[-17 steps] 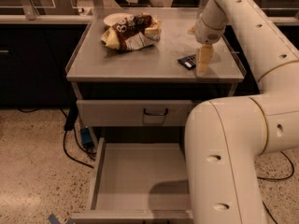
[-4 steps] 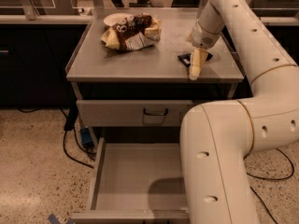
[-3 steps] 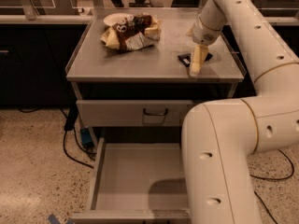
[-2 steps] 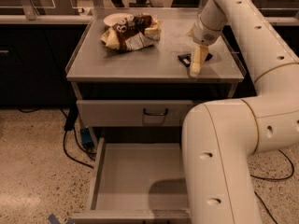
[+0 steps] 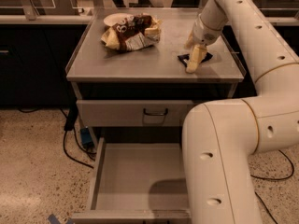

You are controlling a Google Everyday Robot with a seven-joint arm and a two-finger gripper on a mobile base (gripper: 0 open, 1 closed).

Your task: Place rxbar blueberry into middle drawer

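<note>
The rxbar blueberry (image 5: 206, 56) is a small dark flat bar lying on the grey cabinet top (image 5: 140, 59), near its right side. My gripper (image 5: 193, 63) hangs from the white arm and reaches down right onto the bar, covering its middle, so only the dark ends show on either side. An open drawer (image 5: 96, 171) stands pulled out low at the front of the cabinet, with a bare grey floor. Above it is a shut drawer with a dark handle (image 5: 155, 112).
A heap of brown and yellow snack bags (image 5: 131, 31) lies at the back left of the cabinet top beside a white plate (image 5: 114, 18). My large white arm link (image 5: 224, 162) covers the right part of the open drawer. Cables (image 5: 70, 148) run over the speckled floor at the left.
Since the earliest frame the gripper has shifted slightly left over the bar. In the last second the gripper has begun to close. The bar lies in the same spot.
</note>
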